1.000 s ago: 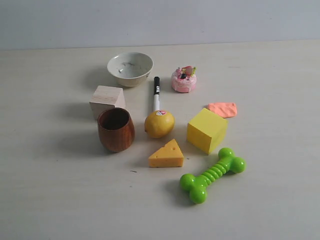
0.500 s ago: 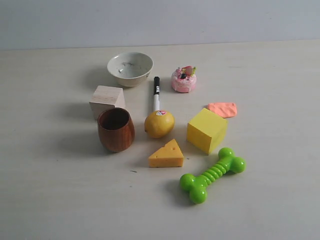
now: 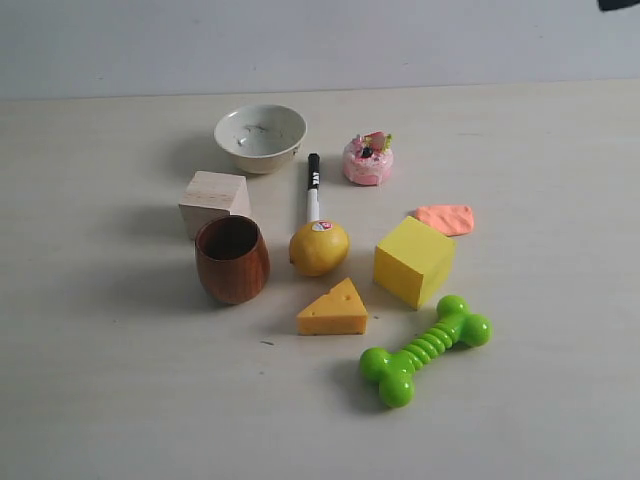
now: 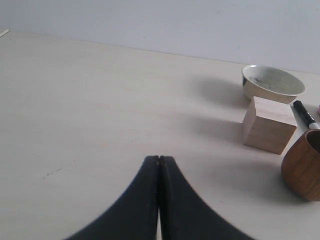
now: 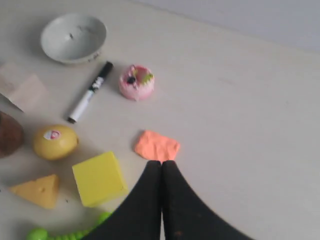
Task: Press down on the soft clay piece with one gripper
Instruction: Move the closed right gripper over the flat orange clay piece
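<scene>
The soft clay piece [image 3: 445, 218] is a thin salmon-orange slab lying flat on the table, just behind the yellow cube [image 3: 413, 260]. In the right wrist view the clay [image 5: 156, 145] shows right past my right gripper [image 5: 161, 163], whose black fingers are shut together with nothing between them; it looks high above the table. A dark bit of that arm [image 3: 619, 4] pokes in at the exterior view's top right corner. My left gripper [image 4: 159, 159] is shut and empty, over bare table left of the wooden block [image 4: 267, 124].
Around the clay stand a pink cake toy [image 3: 367, 160], a black marker [image 3: 312, 186], a lemon [image 3: 319, 247], a cheese wedge [image 3: 333, 309], a green toy bone [image 3: 425, 349], a brown wooden cup [image 3: 232, 259], a pale wooden block [image 3: 213, 201] and a white bowl [image 3: 260, 136].
A dark part of the right arm has come into the exterior view's top right corner. The objects on the table have not moved.
</scene>
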{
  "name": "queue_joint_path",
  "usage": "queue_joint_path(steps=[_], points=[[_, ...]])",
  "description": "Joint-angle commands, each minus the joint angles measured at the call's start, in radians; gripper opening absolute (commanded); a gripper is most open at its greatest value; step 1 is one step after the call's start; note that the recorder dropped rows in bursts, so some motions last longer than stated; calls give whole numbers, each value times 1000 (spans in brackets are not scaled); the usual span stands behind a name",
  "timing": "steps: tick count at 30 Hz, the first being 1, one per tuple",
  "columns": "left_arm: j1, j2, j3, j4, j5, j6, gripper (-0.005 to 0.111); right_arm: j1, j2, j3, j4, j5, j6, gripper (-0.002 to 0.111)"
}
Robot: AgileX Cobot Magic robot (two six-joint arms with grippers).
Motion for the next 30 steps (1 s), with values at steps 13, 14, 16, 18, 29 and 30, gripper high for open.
queue_joint_path(steps=[13, 14, 16, 18, 29, 30], points=[[2, -6, 3, -10, -4, 1, 0, 37, 497, -195, -98, 104, 268, 0], [2, -6, 3, -10, -4, 1, 0, 37, 498, -195, -80, 104, 272, 0], [2, -6, 3, -10, -4, 1, 0, 37, 498, -195, -48, 70, 272, 0], [2, -6, 3, -10, -4, 3, 0, 37, 500, -197, -30, -21, 272, 0], [2, -6, 3, -10, -4, 1, 0, 37, 688, -378, -45, 102, 276, 0], [2, -6, 3, -10, -4, 1, 0, 37, 707, -386, -59, 102, 276, 0]])
